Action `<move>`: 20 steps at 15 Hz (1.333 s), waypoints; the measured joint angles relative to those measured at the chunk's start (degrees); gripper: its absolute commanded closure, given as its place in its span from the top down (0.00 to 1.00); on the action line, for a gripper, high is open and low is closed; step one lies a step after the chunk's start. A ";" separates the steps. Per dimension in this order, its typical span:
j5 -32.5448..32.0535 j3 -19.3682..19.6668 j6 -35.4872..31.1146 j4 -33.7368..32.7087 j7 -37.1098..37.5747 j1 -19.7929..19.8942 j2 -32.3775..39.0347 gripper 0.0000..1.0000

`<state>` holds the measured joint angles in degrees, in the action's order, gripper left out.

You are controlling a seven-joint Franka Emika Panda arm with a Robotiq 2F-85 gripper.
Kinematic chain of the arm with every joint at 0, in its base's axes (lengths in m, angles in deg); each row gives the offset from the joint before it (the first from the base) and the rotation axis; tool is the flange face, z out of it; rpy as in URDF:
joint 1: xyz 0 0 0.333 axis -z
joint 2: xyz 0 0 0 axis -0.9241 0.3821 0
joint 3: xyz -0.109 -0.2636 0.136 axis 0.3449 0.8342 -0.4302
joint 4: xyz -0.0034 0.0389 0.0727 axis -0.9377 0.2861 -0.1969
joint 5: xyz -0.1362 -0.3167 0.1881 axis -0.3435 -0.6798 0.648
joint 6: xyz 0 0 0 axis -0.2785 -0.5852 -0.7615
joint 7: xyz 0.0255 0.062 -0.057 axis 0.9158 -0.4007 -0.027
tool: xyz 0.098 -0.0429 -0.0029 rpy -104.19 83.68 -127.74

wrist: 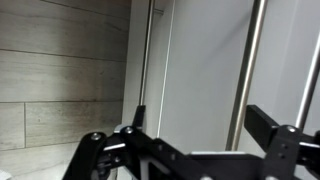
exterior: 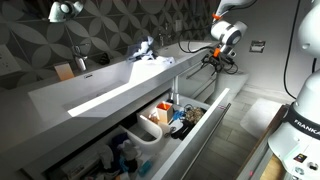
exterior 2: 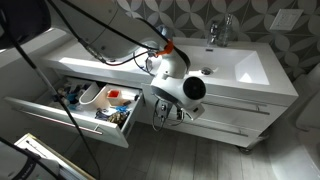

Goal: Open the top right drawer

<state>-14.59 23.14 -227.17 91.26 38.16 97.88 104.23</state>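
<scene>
Vanity point(exterior 2: 280, 88) with white top, basin and faucet point(exterior 2: 218, 30), seen in both exterior views. Top right drawer point(exterior 2: 245, 100) directly under the counter, on the side away from the pulled-out one: shallow, wide, light-grey front, flush with the front below it, shut. Deeper drawer point(exterior 2: 60, 112) standing open at the other end, white bin point(exterior: 147, 130) and bottles point(exterior: 178, 118) inside. Gripper point(exterior 2: 163, 115) low before the vanity, between the open drawer and the shut fronts, just beside the top right drawer's near end; contact not to be told from either exterior view. Wide open in the wrist view, fingers point(wrist: 272, 125) far apart, nothing between them. Beyond the gap, flat grey front and two thin metal bars point(wrist: 247, 70), close ahead. Wood-look tiles point(wrist: 60, 90) off to one side of that view. Arm point(exterior 2: 175, 75) reaching down over the counter edge.
</scene>
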 measured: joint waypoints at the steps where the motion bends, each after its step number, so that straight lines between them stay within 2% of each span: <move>1: 1.09 -0.45 0.00 -0.02 -0.47 0.00 0.02 1.00; 7: 7.63 -1.90 -0.19 -0.31 -3.82 -0.24 0.95 1.00; 15: 12.59 -1.90 -2.06 -1.24 -6.93 -1.10 3.83 1.00; 16: 12.91 -1.90 -2.56 -1.37 -6.99 -1.35 4.08 0.95; 17: 12.99 -1.89 -3.09 -1.54 -6.99 -1.63 4.32 0.72; 19: 12.98 -1.57 -4.34 -1.88 -6.78 -2.55 4.66 0.69; 20: 12.79 -1.18 -4.97 -1.91 -6.33 -3.25 4.71 0.62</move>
<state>-1.80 21.95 -232.13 89.34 31.82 94.63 108.94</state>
